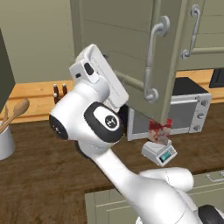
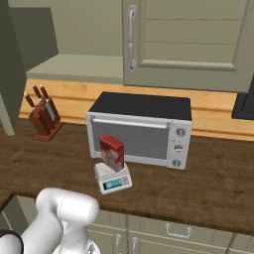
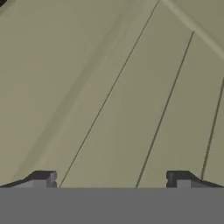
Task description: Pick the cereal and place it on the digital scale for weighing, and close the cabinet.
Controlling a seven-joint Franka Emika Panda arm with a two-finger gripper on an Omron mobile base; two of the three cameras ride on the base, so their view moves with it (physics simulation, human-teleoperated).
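Clerk: White arm (image 1: 105, 127), listed first as nearest; it rises from the base and bends up toward the cabinet (image 1: 131, 48).

Checker: Fingers?

Clerk: Fingers (image 3: 43, 178) spread wide, nothing between them. The gripper (image 3: 113, 180) faces a panelled olive-grey surface at close range in the hand view; whether it touches that surface cannot be told.

Checker: Next item out.

Clerk: Dark wooden counter top (image 2: 208, 183), with olive-grey drawer fronts (image 2: 168, 230) below its near edge. On it, the digital scale (image 2: 113, 179), white, teal display toward the front. The cereal (image 2: 112, 152), a red box, stands upright on the scale's top, turned at an angle to it.

Checker: Behind that?

Clerk: Silver and black microwave (image 2: 141, 130), just behind the scale and box. To its left in the right base view, a knife block (image 2: 42, 116) with several handles standing up. At the left edge of the left base view, a white crock (image 1: 6, 141) holding a wooden spoon (image 1: 15, 112).

Checker: And farthest?

Clerk: Pale wood ledge (image 2: 213, 106) along the wall, then the cabinet above. One door (image 1: 168, 57) stands swung out over the microwave in the left base view, its curved grey handle (image 1: 153, 61) facing the camera. A neighbouring door (image 2: 188, 39) is shut flat, with its own handle (image 2: 132, 37).
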